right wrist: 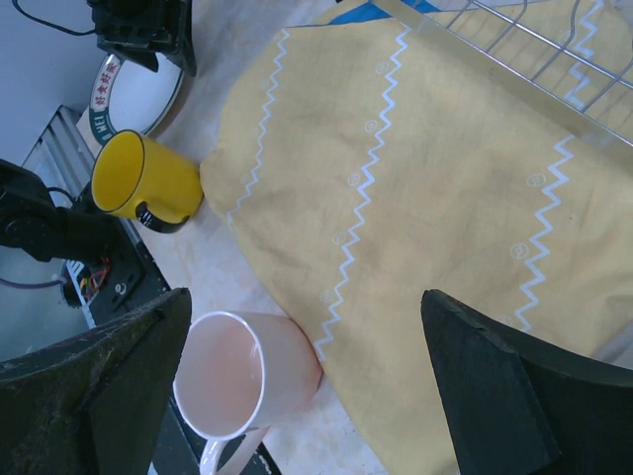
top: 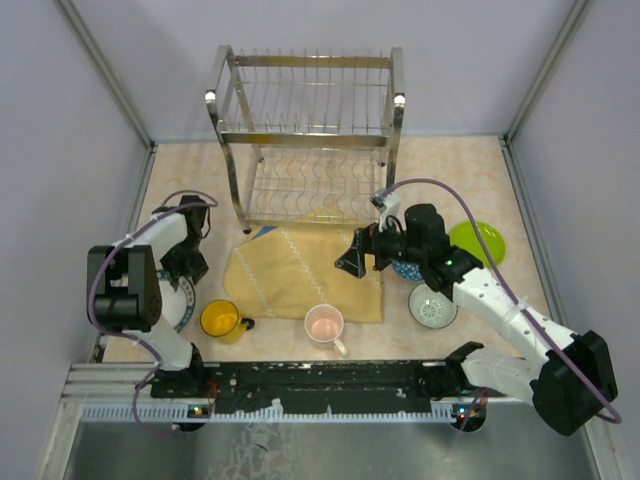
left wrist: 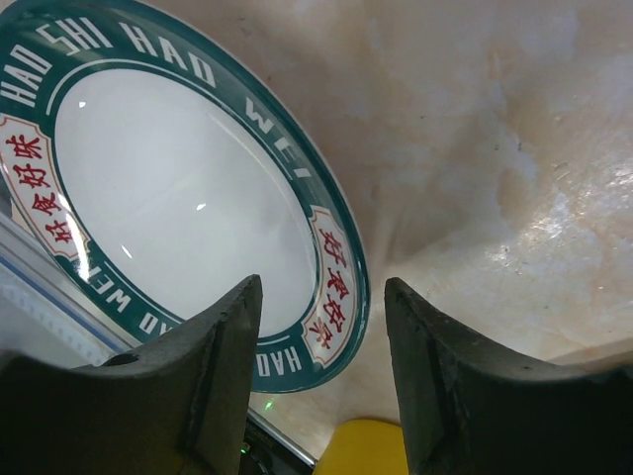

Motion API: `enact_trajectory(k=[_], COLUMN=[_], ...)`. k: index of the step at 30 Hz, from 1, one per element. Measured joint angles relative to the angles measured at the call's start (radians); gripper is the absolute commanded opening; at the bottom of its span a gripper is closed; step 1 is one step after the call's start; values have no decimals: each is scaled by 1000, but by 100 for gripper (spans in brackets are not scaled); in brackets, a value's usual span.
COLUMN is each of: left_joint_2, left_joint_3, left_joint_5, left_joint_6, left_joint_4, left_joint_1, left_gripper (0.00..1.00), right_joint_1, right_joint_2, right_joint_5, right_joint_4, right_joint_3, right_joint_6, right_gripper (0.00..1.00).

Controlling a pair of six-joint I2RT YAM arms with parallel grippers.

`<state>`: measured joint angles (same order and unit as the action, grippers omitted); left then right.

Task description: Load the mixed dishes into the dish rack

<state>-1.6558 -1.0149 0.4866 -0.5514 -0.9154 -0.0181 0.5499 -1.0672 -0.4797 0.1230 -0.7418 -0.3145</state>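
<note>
The steel dish rack (top: 305, 140) stands empty at the back; its lower shelf shows in the right wrist view (right wrist: 534, 49). The white plate with dark lettered rim (top: 183, 303) (left wrist: 178, 198) lies at the left. My left gripper (top: 185, 262) (left wrist: 321, 327) hangs open just above the plate's edge. The yellow mug (top: 220, 319) (right wrist: 148, 178) and the pale pink mug (top: 324, 324) (right wrist: 247, 376) stand near the front. My right gripper (top: 352, 262) (right wrist: 307, 307) is open and empty above the cloth and the pink mug. The blue bowl (top: 407, 271) is partly under the right arm. The grey-green bowl (top: 433, 307) and the lime-green plate (top: 478, 241) lie at the right.
A yellow patterned cloth (top: 305, 272) (right wrist: 425, 198) is spread in front of the rack, partly under its lower shelf. Grey walls close the left, right and back. A black rail (top: 330, 380) runs along the near edge.
</note>
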Motion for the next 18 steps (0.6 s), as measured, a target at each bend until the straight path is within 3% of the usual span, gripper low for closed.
enact_trajectory(k=[14,18], left_joint_2=[-77,-90], left_joint_3=[-4,-9], left_joint_5=[67,83], left_joint_6=[0,3], left_joint_4=[5,-5], left_joint_1=[-37,-39], left_gripper=[49,41], right_joint_1=[0,0], right_joint_2=[0,0], right_joint_5=[2,7], right_joint_4=[-3,-3], right_joint_3=[0,0], right_joint_6=[0,0], right_gripper=[100,100])
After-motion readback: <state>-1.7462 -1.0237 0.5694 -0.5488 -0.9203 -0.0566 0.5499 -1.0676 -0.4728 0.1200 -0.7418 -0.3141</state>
